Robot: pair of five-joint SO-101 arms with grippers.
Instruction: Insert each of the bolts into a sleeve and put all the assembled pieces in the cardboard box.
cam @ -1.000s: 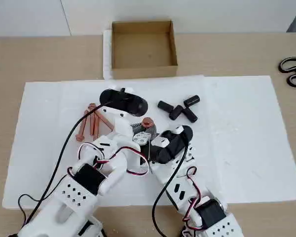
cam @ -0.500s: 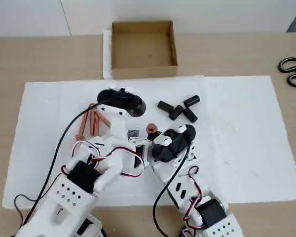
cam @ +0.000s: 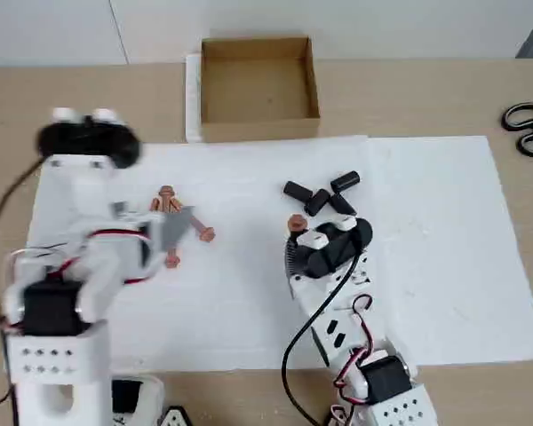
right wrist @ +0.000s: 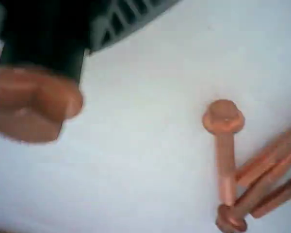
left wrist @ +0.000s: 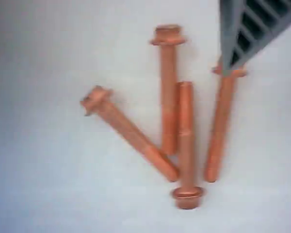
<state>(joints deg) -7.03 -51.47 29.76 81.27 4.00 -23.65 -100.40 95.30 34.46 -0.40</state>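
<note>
Holding one joined bolt and sleeve while four bare bolts lie on the sheet.

The right arm stands near the middle of the white sheet, its jaws clenched on a black sleeve. A copper bolt head sticks out of the sleeve's end, so the bolt appears seated and this piece is judged ready for the cardboard box. The box sits open on the table at the sheet's far edge and holds no piece yet. The loose sleeves lie clustered just beyond the right arm, probably so that this arm handles the sleeves. The four bolts lie fanned out and touching beneath the left arm, which suggests that arm supplies the bolts. Whether the left arm's jaws are released or clenched cannot be told.
</note>
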